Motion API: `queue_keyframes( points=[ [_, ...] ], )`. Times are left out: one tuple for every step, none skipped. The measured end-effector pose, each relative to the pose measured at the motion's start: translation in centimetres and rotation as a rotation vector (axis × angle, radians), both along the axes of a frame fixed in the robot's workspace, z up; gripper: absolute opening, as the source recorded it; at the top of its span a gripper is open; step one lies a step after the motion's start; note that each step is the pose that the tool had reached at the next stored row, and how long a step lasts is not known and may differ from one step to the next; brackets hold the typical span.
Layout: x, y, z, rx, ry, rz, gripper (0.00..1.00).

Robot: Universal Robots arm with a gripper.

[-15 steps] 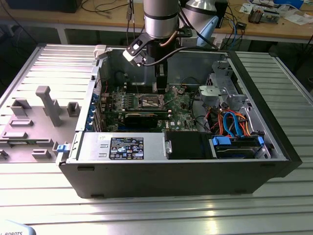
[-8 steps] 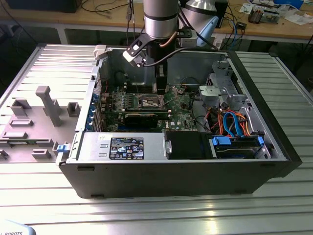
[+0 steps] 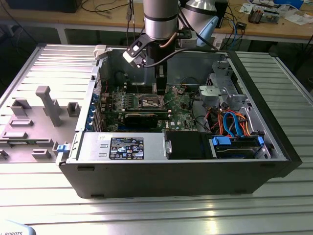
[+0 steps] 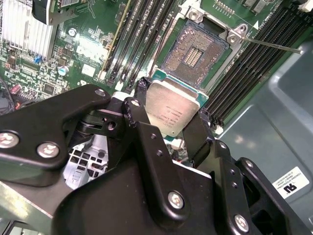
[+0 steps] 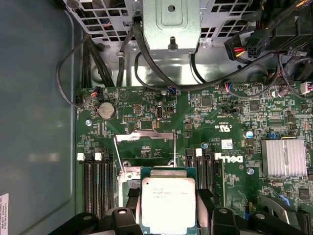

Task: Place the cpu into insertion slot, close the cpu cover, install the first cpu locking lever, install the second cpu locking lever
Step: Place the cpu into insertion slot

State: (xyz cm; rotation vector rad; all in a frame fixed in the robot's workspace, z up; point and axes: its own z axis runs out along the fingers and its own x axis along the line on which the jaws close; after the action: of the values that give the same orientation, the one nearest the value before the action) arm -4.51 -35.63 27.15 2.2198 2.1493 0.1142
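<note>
Over green motherboard (image 5: 186, 110), jaws hold cpu (image 4: 172, 110) near insertion slot (image 4: 195, 54)

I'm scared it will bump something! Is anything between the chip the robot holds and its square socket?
No. In the second wrist view the cpu, clamped in the gripper, hangs close to the open insertion slot, with nothing between them.

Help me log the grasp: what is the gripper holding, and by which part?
The gripper holds the cpu, its fingers clamped on two opposite edges, near the empty insertion slot.
</note>
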Motion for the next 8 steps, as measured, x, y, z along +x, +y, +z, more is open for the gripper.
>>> queue_keyframes(
  points=[
    [0.00,0.00,-0.03,0.0000,0.0000,0.000,0.54],
    [0.00,0.00,-0.05,0.0000,0.0001,0.000,0.54],
    [0.00,0.00,-0.08,0.0000,0.0001,0.000,0.54],
    [0.00,0.00,-0.09,0.0000,0.0001,0.000,0.54],
    [0.00,0.00,-0.10,0.0000,0.0001,0.000,0.54],
    [0.00,0.00,-0.13,0.0001,0.0000,0.000,0.54],
    [0.00,0.00,-0.14,0.0000,0.0000,0.000,0.54],
    [0.00,0.00,-0.17,0.0001,0.0001,0.000,0.54]
  ],
)
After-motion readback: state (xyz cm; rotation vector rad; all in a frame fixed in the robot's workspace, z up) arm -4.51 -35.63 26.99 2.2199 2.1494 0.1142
